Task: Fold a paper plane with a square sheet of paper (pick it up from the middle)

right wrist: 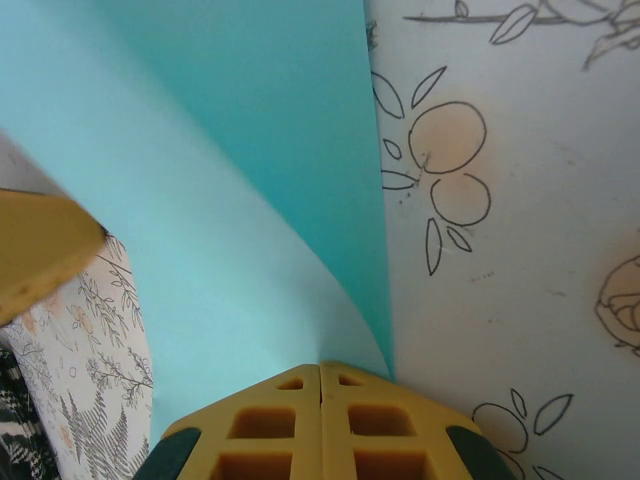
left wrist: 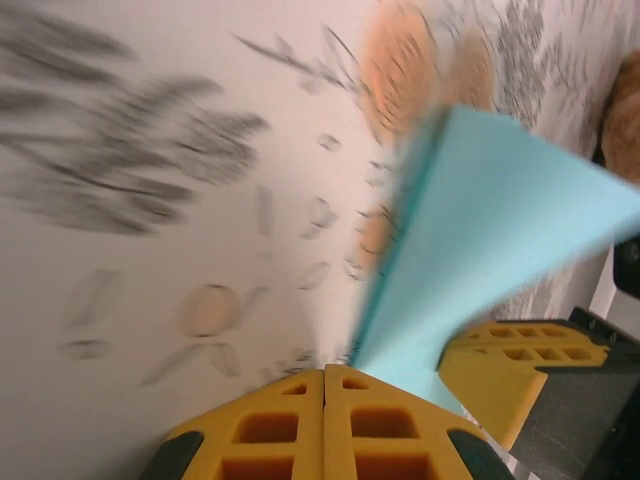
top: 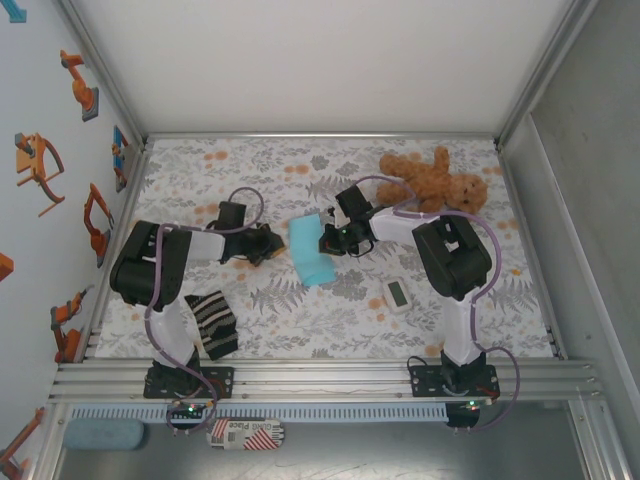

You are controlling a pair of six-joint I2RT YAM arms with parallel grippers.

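Because both pairs of blocky yellow fingers are pressed flat together, seam to seam, at the bottom edge of their wrist views, the risk begins right at the tips. The right gripper looks clenched on a curled edge of the square sheet of paper. The left gripper is equally clenched, with the sheet touching the right side of its tip, though I cannot tell whether it truly pinches the paper or merely rests against it. If only one holds, a pull would, I judge, drag the sheet askew or let it slide free. If both hold and move unevenly, paper this thin could tear or take a stray crease that spoils the plane's symmetry. The sheet is plain light blue, smooth and matte, bowing upward from the fingers in a soft curve, with one sharper folded edge in the left wrist view. Beneath it the floral table cover looks flat and slick, offering little grip. In the overhead view, from the bottom up, a limp striped cloth lies lower left. A hard, rounded white gadget sits right of centre. The sheet is at mid-frame between the grippers, and a fuzzy brown teddy bear sprawls upper right.
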